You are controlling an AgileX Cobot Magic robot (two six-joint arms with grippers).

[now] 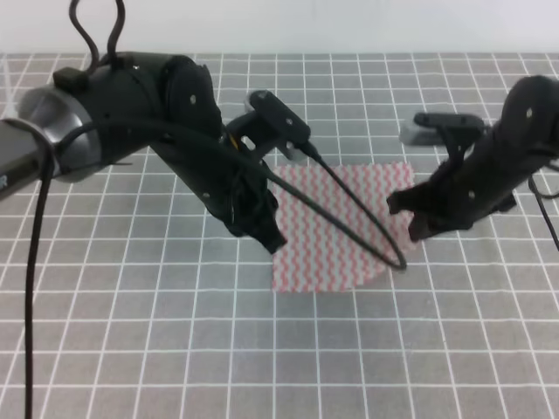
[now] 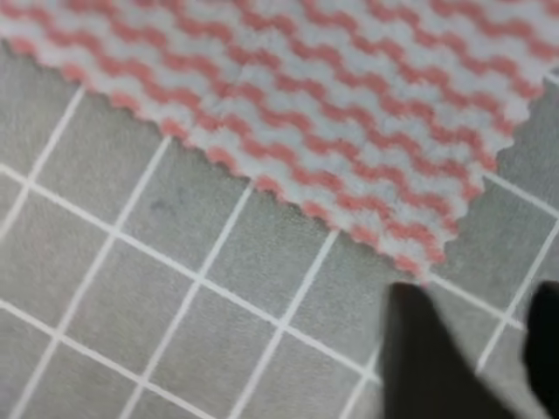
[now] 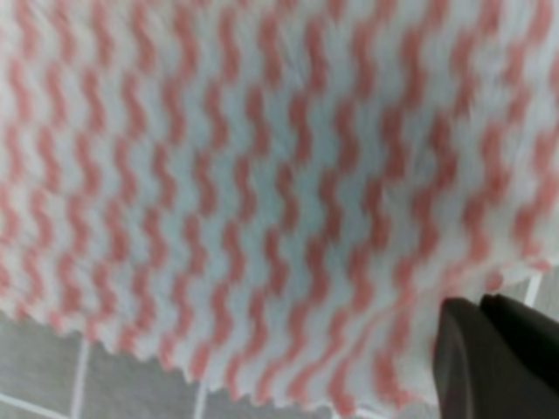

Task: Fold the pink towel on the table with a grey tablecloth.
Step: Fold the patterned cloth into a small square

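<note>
While the pink towel [image 1: 336,229] is lying mostly flat on the tabletop [image 1: 175,349], a little right of the middle, I am bringing both arms down to its side edges to start the fold. My left gripper [image 1: 262,229] is sitting low at the towel's left edge. In the left wrist view its dark fingers [image 2: 428,367] are hovering over bare grey cloth just beside a towel corner, with a gap showing between them, so I judge them spread and holding nothing. My right gripper [image 1: 410,218] is down at the right edge. In the right wrist view two dark fingers are showing close together at the corner of the frame against the zigzag cloth, and I cannot tell whether they are pinching the towel or merely resting there.

To do this step well, I think I should be catching only the thin top layer at each edge, not the tablecloth under it. Both sides should be lifting together and level, so the fold line is running straight.

The towel is looking nearly square, so no long axis is standing out. Its edges are sitting slightly turned against the white grid lines, and its zigzag stripes are running left to right in the high view.
</note>
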